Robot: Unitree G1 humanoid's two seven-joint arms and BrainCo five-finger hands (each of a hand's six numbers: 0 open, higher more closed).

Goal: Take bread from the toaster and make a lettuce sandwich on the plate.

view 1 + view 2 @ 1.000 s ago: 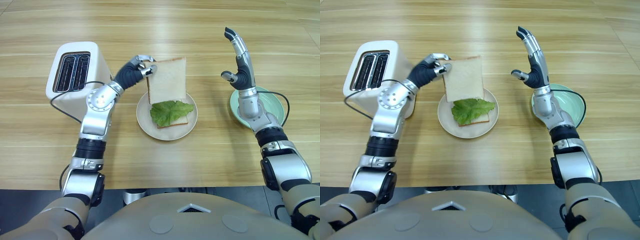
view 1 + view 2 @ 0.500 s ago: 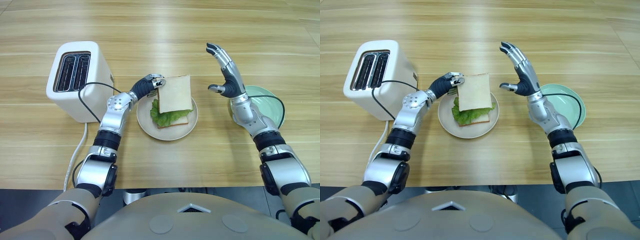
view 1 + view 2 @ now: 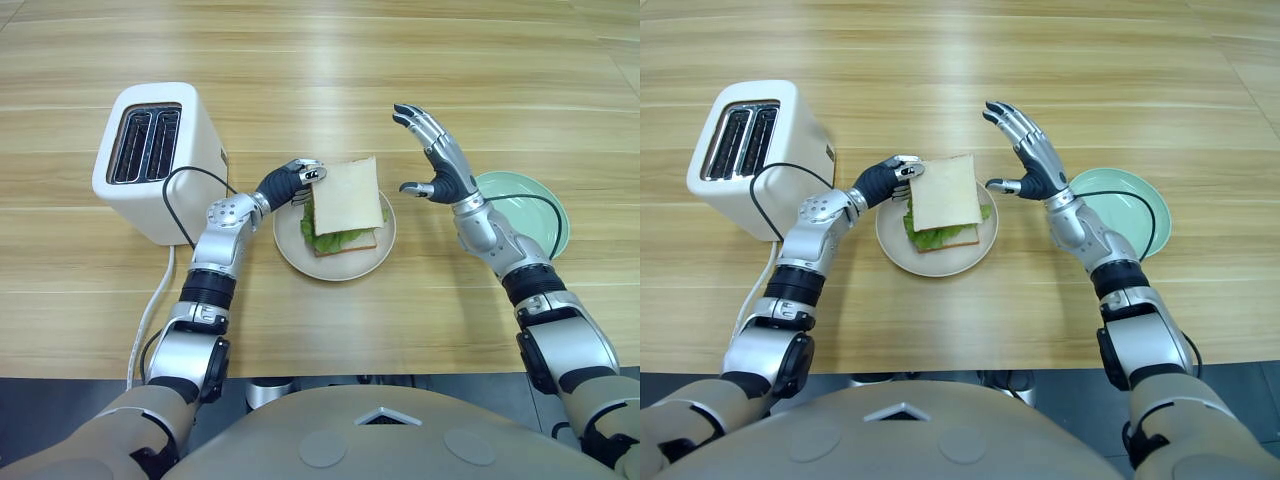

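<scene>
A beige plate (image 3: 370, 262) in the middle of the table carries a bread slice with a green lettuce leaf (image 3: 330, 238) on it. My left hand (image 3: 290, 181) is shut on the left edge of a second bread slice (image 3: 347, 197), which lies low over the lettuce, slightly tilted. My right hand (image 3: 433, 162) is raised just right of the plate, open, fingers spread, holding nothing. The white toaster (image 3: 155, 155) stands at the left with both slots showing dark.
A pale green plate (image 3: 520, 205) lies at the right behind my right forearm, with a black cable across it. The toaster's cord (image 3: 160, 290) runs down toward the table's front edge near my left arm.
My left hand has lowered the top slice from a tilt above the back of the plate down over the lettuce. My right hand has come left and down toward the plate, still open.
</scene>
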